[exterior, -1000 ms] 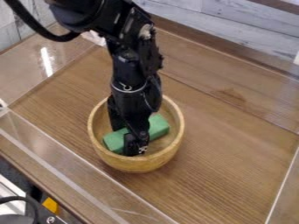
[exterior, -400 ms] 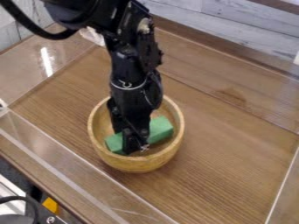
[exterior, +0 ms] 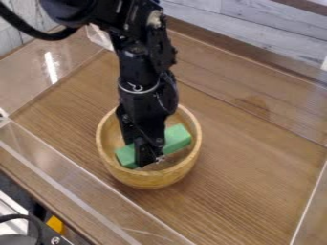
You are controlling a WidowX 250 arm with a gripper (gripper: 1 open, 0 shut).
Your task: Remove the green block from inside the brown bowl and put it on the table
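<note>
The brown bowl (exterior: 188,166) sits on the table (exterior: 255,110) a little left of the middle. The green block (exterior: 179,137) lies across the inside of the bowl, its left end low and its right end near the rim. My black gripper (exterior: 147,153) reaches straight down into the bowl, and its fingers clamp the block's middle from both sides. The fingers hide the block's centre.
Clear acrylic walls (exterior: 76,196) edge the table at the front and sides. A black cable (exterior: 38,29) loops behind the arm at the upper left. Bare wood lies to the right of the bowl and behind it.
The gripper's fingers have closed in on the green block. The arm has shifted slightly up, and the block's right end sits a little higher in the bowl.
</note>
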